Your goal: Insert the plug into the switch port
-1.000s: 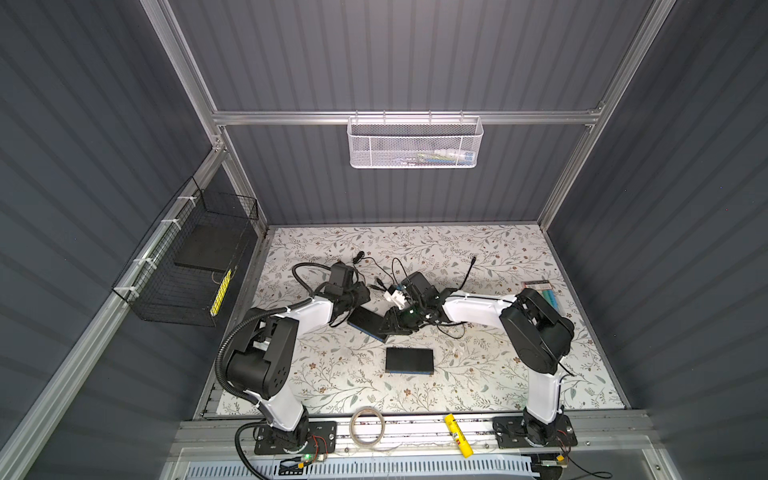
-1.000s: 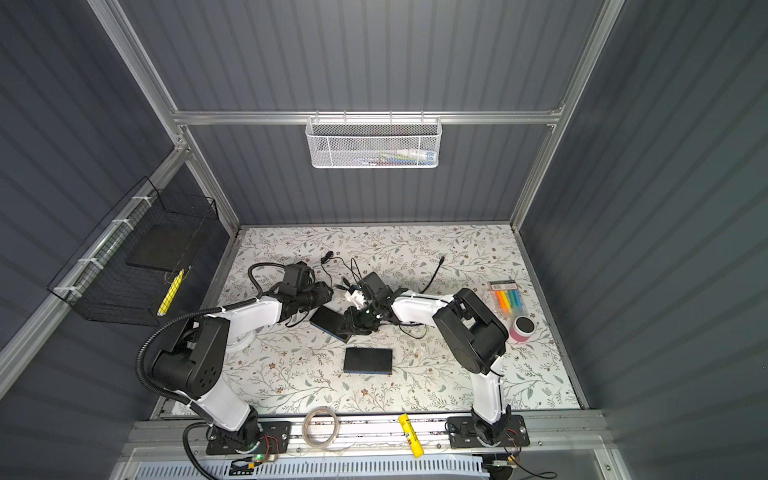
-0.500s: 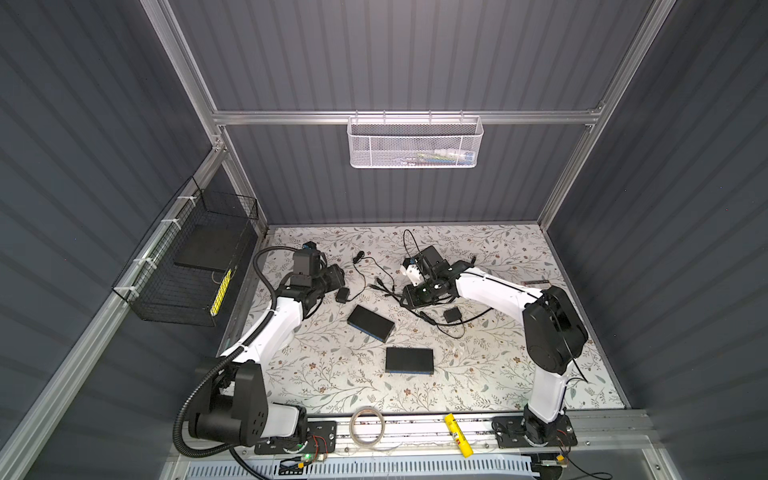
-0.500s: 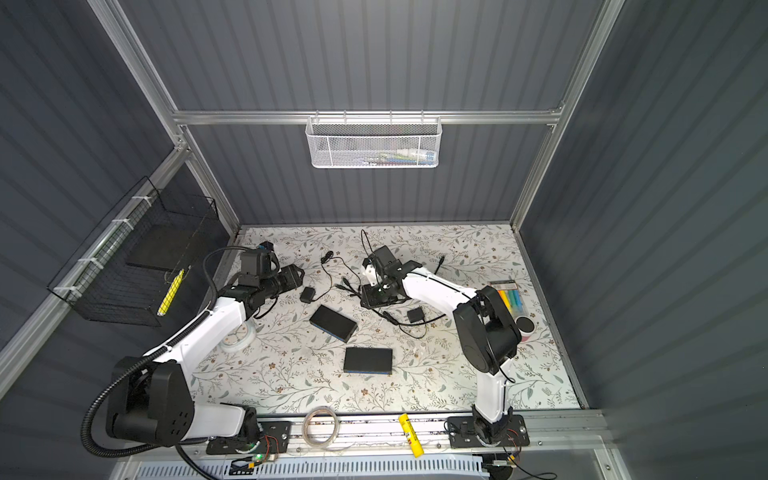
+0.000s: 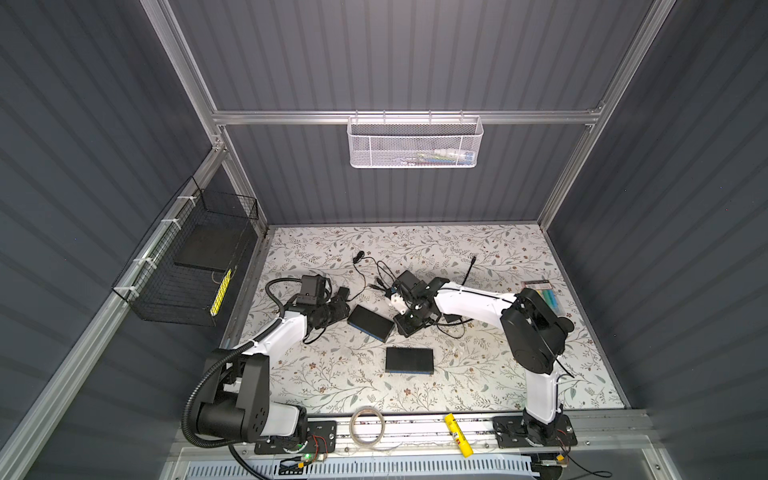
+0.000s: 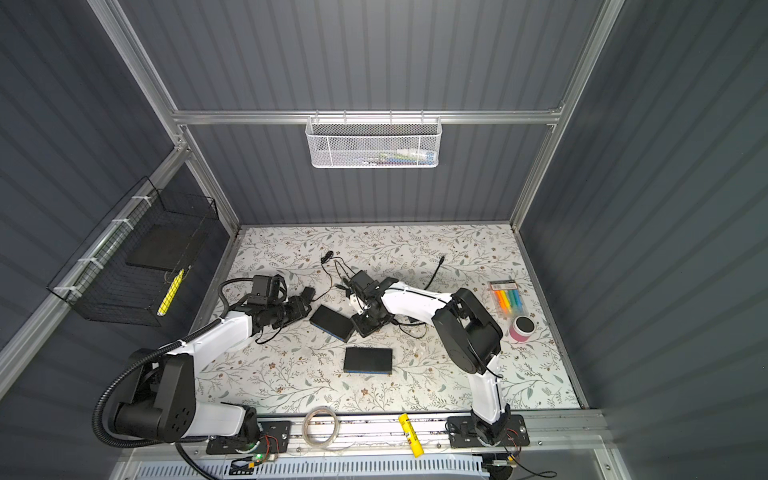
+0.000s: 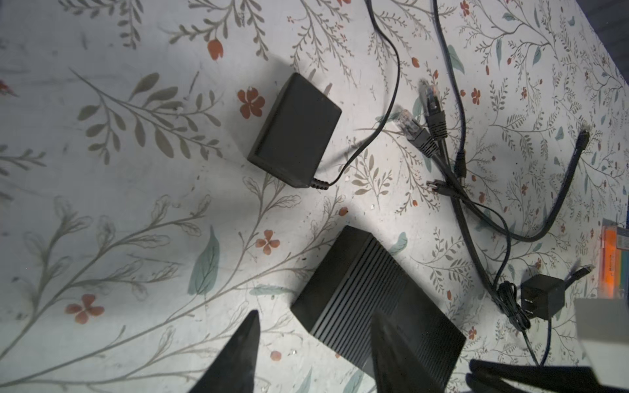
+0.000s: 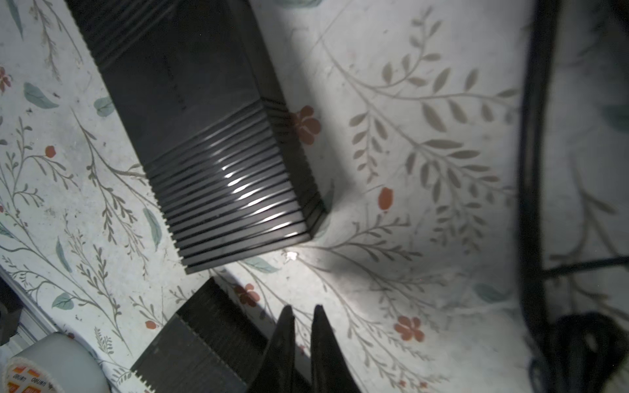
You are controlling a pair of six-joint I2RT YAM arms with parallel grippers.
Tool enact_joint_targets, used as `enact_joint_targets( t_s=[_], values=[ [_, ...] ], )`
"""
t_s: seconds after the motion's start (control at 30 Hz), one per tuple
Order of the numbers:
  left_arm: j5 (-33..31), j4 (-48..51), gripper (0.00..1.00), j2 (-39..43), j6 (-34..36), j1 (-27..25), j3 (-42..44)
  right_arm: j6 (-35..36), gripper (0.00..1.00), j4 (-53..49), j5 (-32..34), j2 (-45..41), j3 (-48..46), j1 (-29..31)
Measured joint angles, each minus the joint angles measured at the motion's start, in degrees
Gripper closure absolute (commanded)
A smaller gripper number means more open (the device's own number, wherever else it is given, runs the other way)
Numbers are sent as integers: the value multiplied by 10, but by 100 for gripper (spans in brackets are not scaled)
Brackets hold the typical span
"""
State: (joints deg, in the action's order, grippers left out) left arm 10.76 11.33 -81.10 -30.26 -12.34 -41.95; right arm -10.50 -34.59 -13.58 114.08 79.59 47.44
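Jaws of the left gripper stood spread with nothing pinched between them. One dark finger hung over a corner of the black ribbed switch box, which lay askew on the pale floral-print mat. In a top view this gripper sat just beside one short end of the switch box.

At the opposite end, the right gripper held its two dark tapered fingers nearly together. Only a thin slit showed between the tips, and nothing was in it. It hung over bare mat, close to the switch box's near corner and to a second black ribbed box that lay flat on the robot-base side of the switch box.

Two clear-tipped black network plugs lay loose and side by side on the mat beyond the switch box, apart from it and from both grippers. Their cables trailed past its far end. A thin black barrel plug rested near them.

A black rectangular power adapter brick lay beyond the switch box on the left gripper's side. A small black cube charger with two prongs sat by a bundled cord past the right gripper's end. A roll of clear tape lay well apart from the switch box, toward the bases. A pack of coloured markers lay well apart too, on the right arm's side.
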Motion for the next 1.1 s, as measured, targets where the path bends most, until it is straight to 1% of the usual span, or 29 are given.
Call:
enact_joint_targets(
  t_s=[0.17,0.23,0.4,0.53,0.6,0.67,0.73,0.8,0.9,0.97,1.1],
  values=[
    [4,-14,48,-8,-9,-1,0,-13,90,3,-22,32,19,18],
    [1,-17,47,-8,-10,-1,0,-21,90,3,-42,39,29,22],
    [-21,-15,43,-3,-10,3,-2,-51,85,23,-113,43,60,30],
    [-30,-12,42,6,-8,20,-14,-62,83,40,-149,42,77,23],
    [-35,-8,42,12,-3,32,-23,-64,81,43,-155,35,77,7],
    [-39,-2,42,19,3,42,-31,-56,78,37,-144,26,77,-18],
    [-46,5,41,27,10,48,-38,-36,75,24,-114,12,78,-52],
    [-50,10,40,35,19,52,-46,-9,71,-2,-71,8,100,-85],
    [-45,13,37,43,35,52,-54,37,64,-36,-7,20,156,-128],
    [-23,13,36,44,48,52,-56,67,62,-49,22,36,193,-144],
    [20,14,35,44,67,52,-57,111,60,-73,47,84,250,-151]
  ],
)
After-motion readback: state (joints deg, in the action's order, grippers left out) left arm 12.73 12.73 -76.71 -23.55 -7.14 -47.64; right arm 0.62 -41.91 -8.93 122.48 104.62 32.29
